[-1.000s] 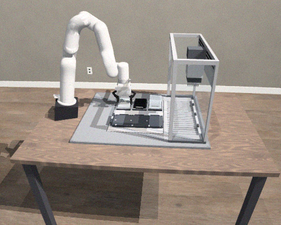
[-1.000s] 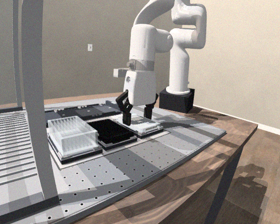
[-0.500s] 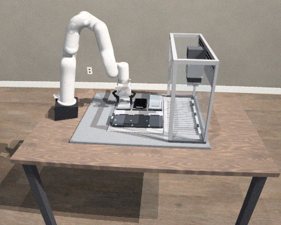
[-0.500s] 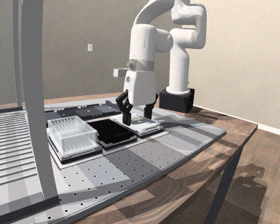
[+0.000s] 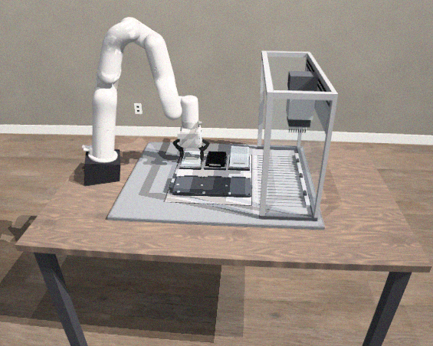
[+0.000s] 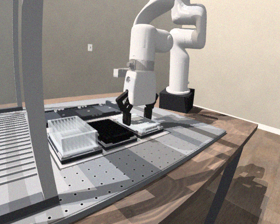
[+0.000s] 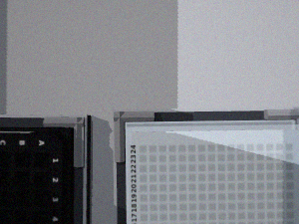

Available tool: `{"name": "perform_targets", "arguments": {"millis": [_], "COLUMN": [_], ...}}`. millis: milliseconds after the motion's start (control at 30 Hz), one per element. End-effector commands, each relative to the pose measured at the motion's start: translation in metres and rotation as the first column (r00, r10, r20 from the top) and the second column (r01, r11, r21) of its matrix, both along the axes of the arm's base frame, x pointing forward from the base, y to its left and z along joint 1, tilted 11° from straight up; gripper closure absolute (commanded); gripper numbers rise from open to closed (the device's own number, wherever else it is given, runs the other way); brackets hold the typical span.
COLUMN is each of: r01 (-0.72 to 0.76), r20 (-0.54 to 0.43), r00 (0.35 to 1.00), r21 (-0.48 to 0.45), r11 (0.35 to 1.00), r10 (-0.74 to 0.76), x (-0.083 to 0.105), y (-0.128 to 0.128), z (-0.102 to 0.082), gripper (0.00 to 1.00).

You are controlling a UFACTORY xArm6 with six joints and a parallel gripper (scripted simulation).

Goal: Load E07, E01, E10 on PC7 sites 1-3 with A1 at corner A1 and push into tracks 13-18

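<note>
E10 [image 6: 145,126], the pale 384-well plate, sits low in nest S1 [image 6: 152,132], the nest of the row closest to the arm's base [image 6: 177,100] and toward the counter's [image 5: 223,249] back edge in the top view. The end effector [image 6: 137,116] straddles it, its dark fingers [image 6: 126,118] down at the plate's two long sides and clamped on it while standing nearly at full spread. The wrist view shows the fine well grid and the column numbers running up to 24 at one end, with the plate's corner square inside the nest frame.

The step in hand appears to be lifting E10 out of its nest. Done well, that means a straight vertical rise until the skirt is above the nest walls, with no sideways drift that could wedge a corner. The plate should stay level, since the grip spans almost the whole finger range and leaves little margin.

Beside it lie E01 [image 6: 112,132], the black plate in S2, and E07 [image 6: 72,135], the clear deep-well block in S3. PC7 [image 5: 211,186] lies on the apron [image 5: 209,200] nearer the counter's front edge, all three sites bare. Site 3 is the far one from the handle, so the carry should end with A1 matched to the marked corner. The rails [image 5: 280,180] wait under the instrument frame [image 5: 267,145].
</note>
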State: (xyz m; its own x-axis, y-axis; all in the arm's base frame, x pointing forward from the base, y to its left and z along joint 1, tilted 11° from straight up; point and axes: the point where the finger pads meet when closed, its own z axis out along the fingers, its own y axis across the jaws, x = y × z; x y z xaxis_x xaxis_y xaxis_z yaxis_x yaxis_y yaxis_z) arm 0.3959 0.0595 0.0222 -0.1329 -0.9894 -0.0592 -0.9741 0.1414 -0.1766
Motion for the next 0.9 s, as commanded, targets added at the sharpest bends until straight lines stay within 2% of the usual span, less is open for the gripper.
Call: {"name": "perform_targets", "arguments": {"millis": [0, 867], "r01": [0.000, 0.000], "r20": [0.003, 0.003], "r00": [1.000, 1.000], "r21": [0.000, 0.000], "r11": [1.000, 1.000], "r10": [0.000, 0.000], "x": [0.0010, -0.0007], "y": [0.0002, -0.0002], "z": [0.0009, 0.0102], "gripper": [1.00, 1.00]}}
